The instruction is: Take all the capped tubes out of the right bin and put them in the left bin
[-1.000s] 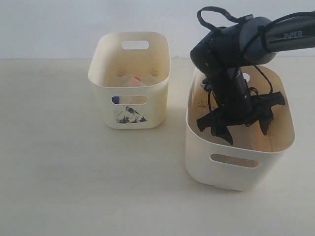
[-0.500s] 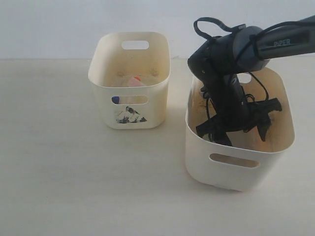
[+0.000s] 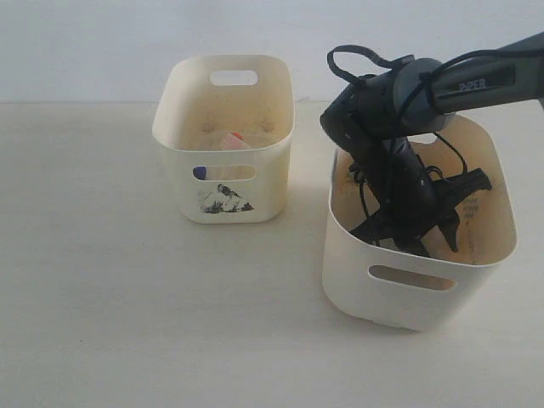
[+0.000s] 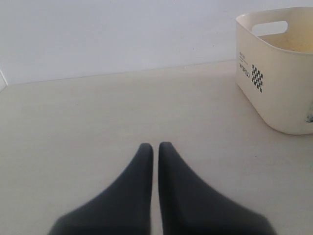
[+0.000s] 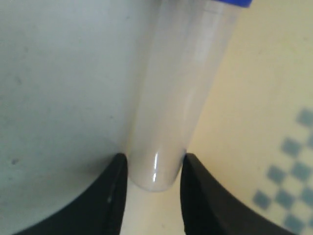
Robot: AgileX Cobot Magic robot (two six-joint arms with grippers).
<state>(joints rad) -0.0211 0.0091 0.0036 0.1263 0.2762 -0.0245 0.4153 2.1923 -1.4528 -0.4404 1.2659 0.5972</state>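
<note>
In the exterior view my right gripper [image 3: 425, 240] reaches down inside the right bin [image 3: 408, 293], the wider cream one. The right wrist view shows its two black fingers [image 5: 110, 196] pressed on either side of a clear capped tube [image 5: 181, 88] with a dark-blue cap [image 5: 230, 2], near the tube's rounded end. The left bin [image 3: 178, 191], narrower and with a picture sticker, holds an orange-capped tube [image 3: 229, 138]; a blue cap [image 3: 200, 172] shows through its slot. My left gripper [image 4: 155, 147] is shut over bare table, off to the side of the left bin [image 4: 279, 73].
Both bins stand on a pale table [image 3: 110, 280] before a white wall. A gap of table separates them. The right arm's black body and cables [image 3: 382, 93] hang over the right bin's back rim.
My right gripper has sunk deeper into the right bin and its jaws have narrowed onto the tube. The right bin has shifted slightly.
</note>
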